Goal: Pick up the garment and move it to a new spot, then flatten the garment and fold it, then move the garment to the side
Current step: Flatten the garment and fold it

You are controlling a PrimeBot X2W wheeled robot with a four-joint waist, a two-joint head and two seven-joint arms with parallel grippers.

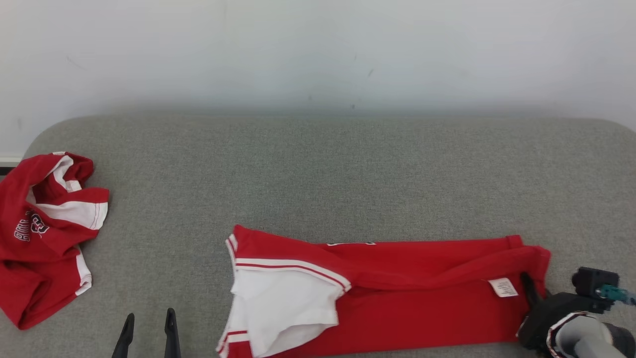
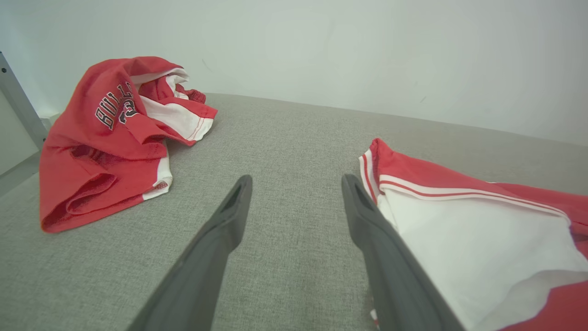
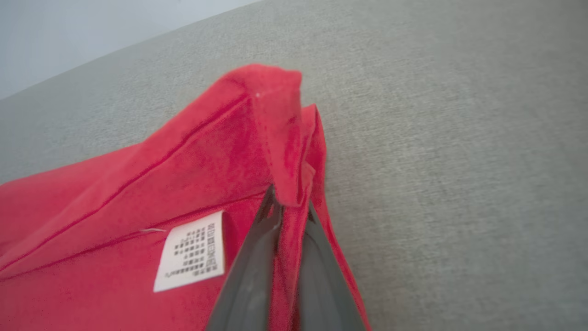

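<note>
The garment [image 1: 407, 303] is laid left to right along the near edge of the grey surface [image 1: 318, 174]. Its right end is pinched in the closed right gripper [image 3: 289, 207]; its left end is flanked by the left gripper [image 1: 150, 314], spread wide, empty.

a grey woven-fabric tabletop [image 1: 318, 174] with rounded far corners spreads across the head view. its coarse weave shows up close in the left wrist view [image 2: 285, 151] and the right wrist view [image 3: 459, 138]. behind it stands a plain white wall [image 1: 318, 49] with a few small dark specks [image 1: 370, 72]. at the tabletop's left end lies a crumpled red jersey [image 1: 44, 233], bunched in loose folds. it has white panels, thin white edging and white-outlined black "bulls" lettering [image 2: 112, 108] on one fold. beyond it, at the left wrist view's edge, a grey metal bar [image 2: 18, 105] rises at a slant, with a small dark screw head.
</note>
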